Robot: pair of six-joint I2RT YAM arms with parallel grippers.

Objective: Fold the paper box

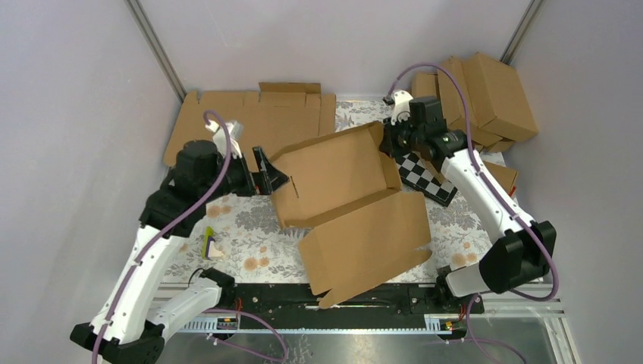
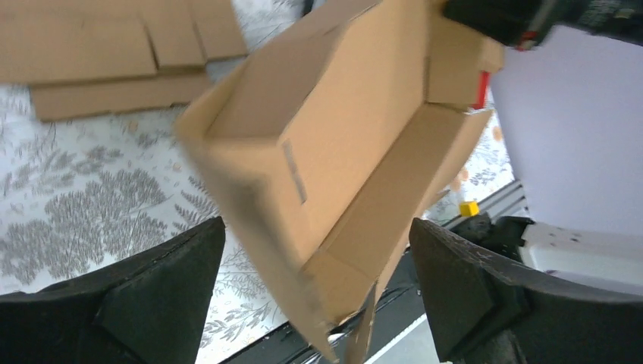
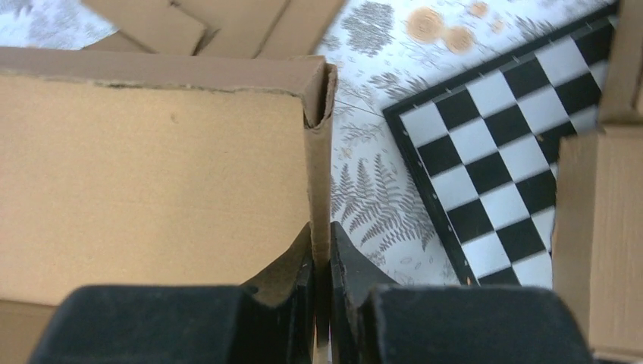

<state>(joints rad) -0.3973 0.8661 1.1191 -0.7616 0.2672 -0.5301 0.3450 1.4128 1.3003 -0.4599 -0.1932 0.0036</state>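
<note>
we are clamping an end wall of the paper box, centre frame, in the right pincer. the left pincer is gaping empty; we are judging it should be nudging the near side upright gently.

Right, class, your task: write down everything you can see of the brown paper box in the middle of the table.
The paper box is plain brown corrugated cardboard, half folded: a shallow tray with its side walls raised, and a wide flap spread flat towards the near edge, one corner over the black rail. It is held up at an angle over the floral cloth. The right gripper is shut on the thin wall at its far right corner. The open left gripper is at its left end; contact there is unclear.
</note>
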